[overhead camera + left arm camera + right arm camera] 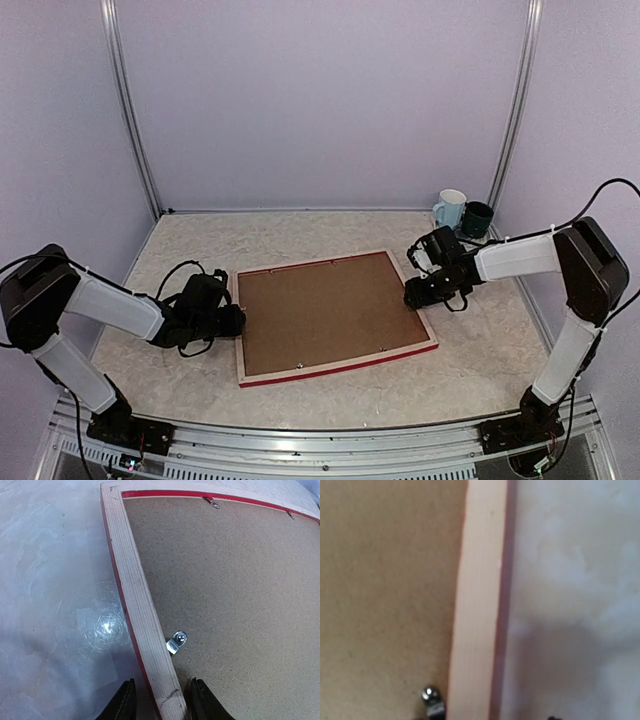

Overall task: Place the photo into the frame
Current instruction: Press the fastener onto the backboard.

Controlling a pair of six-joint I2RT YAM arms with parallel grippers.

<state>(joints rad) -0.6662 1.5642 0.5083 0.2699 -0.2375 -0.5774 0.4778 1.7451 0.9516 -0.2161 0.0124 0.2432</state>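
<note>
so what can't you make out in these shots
photo: in no view; the backing board covers the face-down frame, so whether it's inside is hidden
right gripper: fingers cut off by the right wrist view's bottom edge, too small from the top; jaws unclear

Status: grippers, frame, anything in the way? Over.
Left gripper astride left rail of frame, grip unclear. Right gripper at right rail, jaws unclear. Frame face down, backing board in, photo unseen. Mugs far back, clear.

Right wrist view blurred, frame [477,600] cut by edges; left pincer [159,702] cropped at bottom edge.
</note>
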